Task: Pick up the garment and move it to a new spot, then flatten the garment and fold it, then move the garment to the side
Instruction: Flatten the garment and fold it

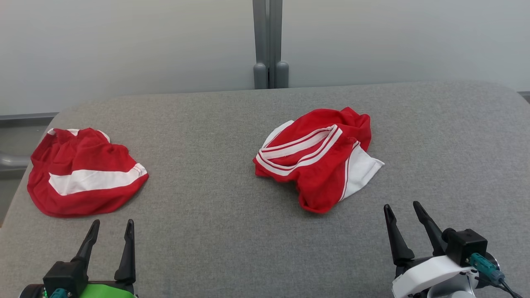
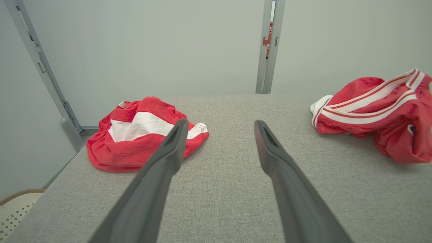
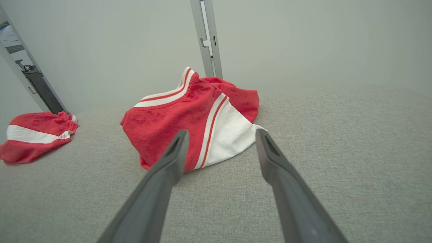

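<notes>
Two crumpled red garments with white stripes lie on the grey table (image 1: 215, 231). One garment (image 1: 316, 155) sits right of centre, with a striped waistband on top and a white panel at its right; the right wrist view shows that garment (image 3: 189, 118) just beyond my fingers. The other garment (image 1: 83, 171) lies at the far left, also seen in the left wrist view (image 2: 141, 135). My left gripper (image 1: 112, 227) stands open near the front edge, just below the left garment. My right gripper (image 1: 401, 209) is open too, a little below and right of the centre garment. Neither touches cloth.
A pale wall with a grey upright post (image 1: 269, 43) stands behind the table. The table's left edge (image 2: 50, 175) drops to the floor, where a pale perforated basket rim (image 2: 13, 206) shows. Bare grey cloth surface spreads between the garments and at the right (image 1: 455, 145).
</notes>
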### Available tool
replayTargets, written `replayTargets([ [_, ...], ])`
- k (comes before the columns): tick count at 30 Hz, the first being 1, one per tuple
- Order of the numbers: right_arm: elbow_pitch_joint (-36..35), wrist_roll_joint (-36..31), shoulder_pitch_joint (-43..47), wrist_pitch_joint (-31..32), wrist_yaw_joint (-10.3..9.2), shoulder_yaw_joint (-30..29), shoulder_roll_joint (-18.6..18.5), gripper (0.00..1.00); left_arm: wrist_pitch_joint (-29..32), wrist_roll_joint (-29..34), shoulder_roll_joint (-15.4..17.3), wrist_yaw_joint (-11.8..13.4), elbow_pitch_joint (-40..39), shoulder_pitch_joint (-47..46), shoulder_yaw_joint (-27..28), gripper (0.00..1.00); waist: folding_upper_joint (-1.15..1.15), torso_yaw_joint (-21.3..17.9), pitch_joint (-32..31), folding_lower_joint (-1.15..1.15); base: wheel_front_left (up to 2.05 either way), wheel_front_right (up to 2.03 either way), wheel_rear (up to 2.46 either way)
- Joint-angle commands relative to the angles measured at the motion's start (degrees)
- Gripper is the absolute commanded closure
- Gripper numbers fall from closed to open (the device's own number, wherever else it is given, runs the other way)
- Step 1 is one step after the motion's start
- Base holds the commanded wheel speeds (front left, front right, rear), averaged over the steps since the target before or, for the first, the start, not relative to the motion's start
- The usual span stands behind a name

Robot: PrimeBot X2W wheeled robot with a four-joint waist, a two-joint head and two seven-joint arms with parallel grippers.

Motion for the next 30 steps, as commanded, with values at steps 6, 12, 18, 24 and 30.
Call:
replayTargets([
  [6,0.10,-0.05,0.69,-0.17,-0.02,0.09,-0.28,0.00,-0.03,0.44,0.13,-0.18,0.22,-0.36,0.39,0.00,0.00,-0.02,-0.23,0.00,0.00,0.00,0.00],
  [12,0.18,0.05,0.74,-0.17,-0.03,0.15,-0.37,0.00,-0.03,0.50,0.21,-0.19,0.21,-0.31,0.44,0.00,0.00,-0.03,-0.27,0.00,0.00,0.00,0.00],
  [18,0.16,-0.01,0.76,-0.17,-0.03,0.04,-0.35,0.00,-0.03,0.45,0.29,-0.19,0.30,-0.35,0.45,0.00,0.00,-0.02,-0.16,0.00,0.00,0.00,0.00],
  [24,0.20,-0.07,0.71,-0.17,-0.02,-0.41,-0.14,0.00,-0.03,0.24,0.44,-0.19,0.40,-0.78,0.45,0.00,0.00,0.26,0.07,0.00,0.00,0.00,0.00],
  [30,0.78,-0.98,-2.91,-0.17,-0.03,-0.63,-1.01,0.00,-0.03,0.02,0.24,-0.19,0.19,-1.26,0.17,0.00,0.00,1.14,0.94,0.00,0.00,0.00,0.00],
])
